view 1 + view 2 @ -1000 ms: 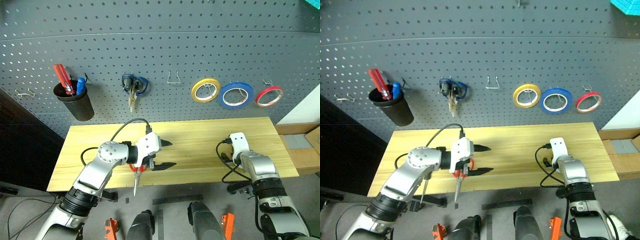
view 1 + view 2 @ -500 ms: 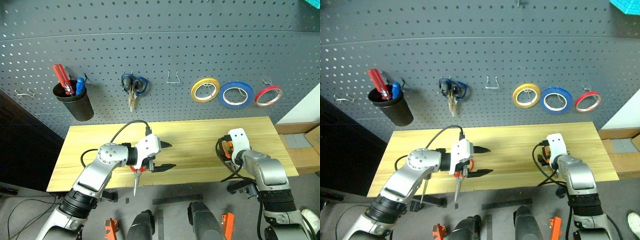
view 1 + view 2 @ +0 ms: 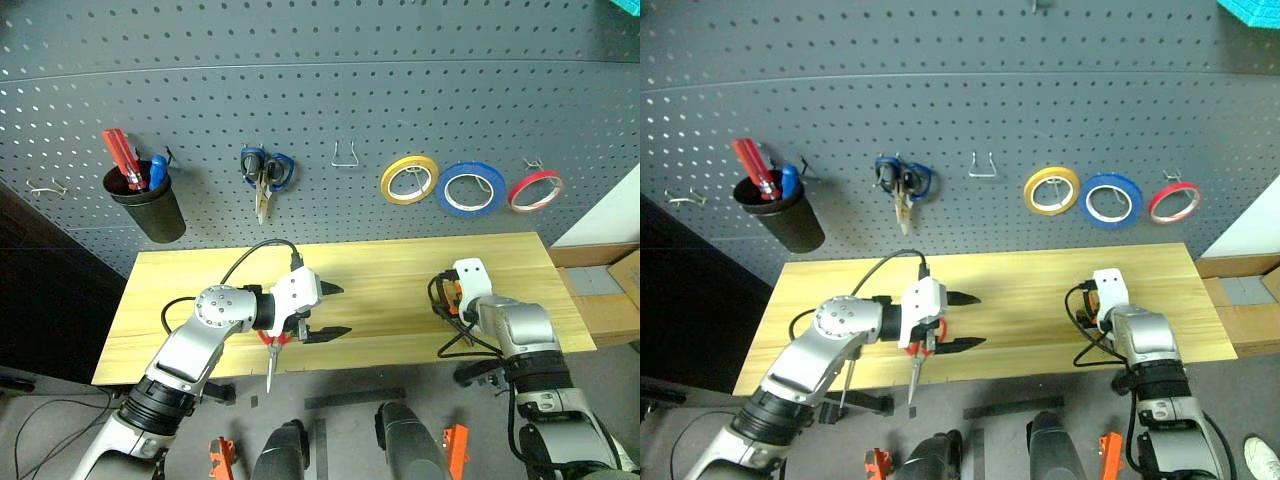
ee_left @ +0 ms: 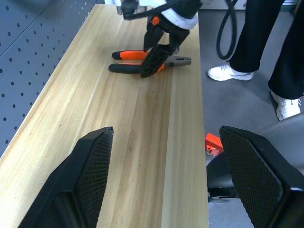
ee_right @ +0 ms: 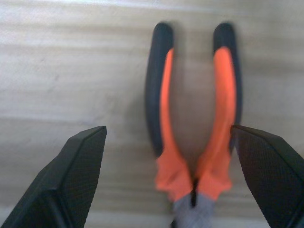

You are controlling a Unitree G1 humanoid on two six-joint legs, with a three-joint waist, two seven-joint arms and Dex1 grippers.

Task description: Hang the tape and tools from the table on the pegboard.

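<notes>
The blue tape [image 3: 470,188] hangs on the pegboard [image 3: 300,90] between a yellow ring and a red ring. Orange-and-black pliers [image 5: 194,118] lie flat on the table [image 3: 200,290] near its right end. My right gripper [image 5: 167,128] hovers just over them, open, one finger on each side of the handles. The same gripper [image 4: 159,54] and pliers [image 4: 126,55] show in the left wrist view. My left gripper [image 3: 338,310] is open over the table's middle, holding nothing. Red-handled scissors [image 3: 272,345] show under the left hand, blades pointing past the front edge.
Blue-handled scissors [image 3: 268,172] hang on a hook. A black cup [image 3: 150,208] with red and blue handles hangs at the left. Bare hooks [image 3: 347,155] sit between them and the yellow ring [image 3: 410,180]. A person's legs and white shoes [image 4: 228,71] stand beyond the table's right end.
My right gripper has edged a little left and toward the pegboard, settling over the pliers. The left arm and the scissors have not moved.
</notes>
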